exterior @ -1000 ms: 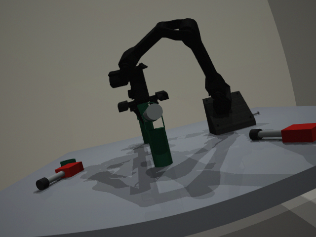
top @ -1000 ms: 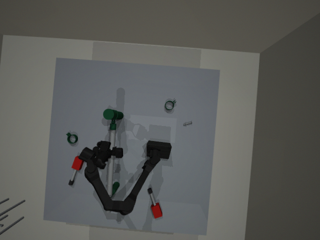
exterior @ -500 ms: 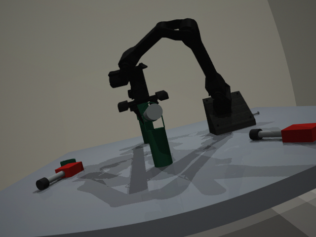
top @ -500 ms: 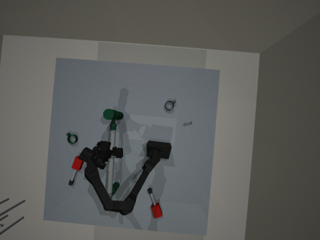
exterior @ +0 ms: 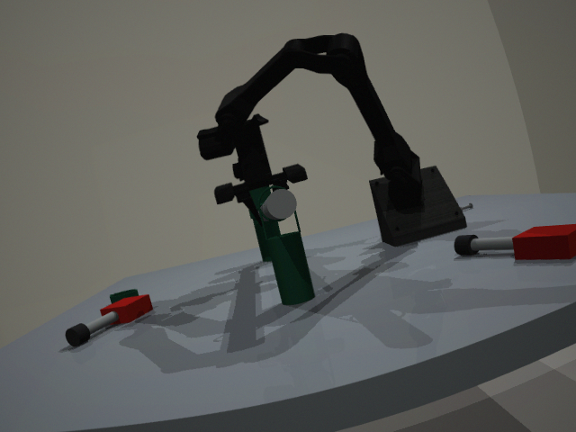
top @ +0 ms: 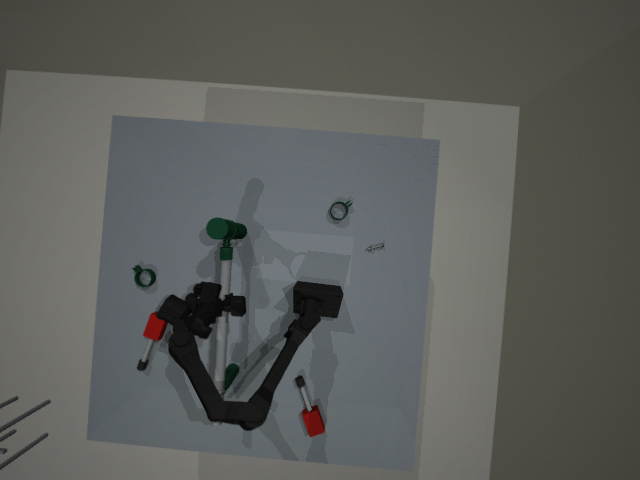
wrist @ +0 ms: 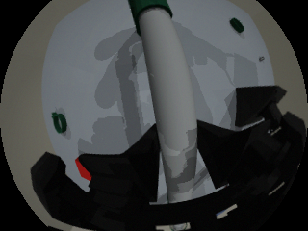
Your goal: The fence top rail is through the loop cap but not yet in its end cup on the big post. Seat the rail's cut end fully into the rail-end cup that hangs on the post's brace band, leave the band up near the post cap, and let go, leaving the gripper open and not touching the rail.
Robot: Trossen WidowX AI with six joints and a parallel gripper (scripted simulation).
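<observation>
On the desk [top: 155, 180], leftmost in the top view, lies a loose green band [top: 144, 277], then a red-headed tool [top: 150, 333]. Next, the gripper [top: 223, 304] is clamped on the grey top rail [top: 222, 320] at mid-length. The rail runs from the loop cap [exterior: 278, 221] near the arm's elbow up to the green rail-end cup [top: 225, 252], its far end inside the cup's mouth; how deep cannot be told. The cup hangs beside the big post [top: 223, 228]. Further right lie a second red-headed tool [top: 310, 410], another green band [top: 338, 210] and a small bolt [top: 375, 248].
</observation>
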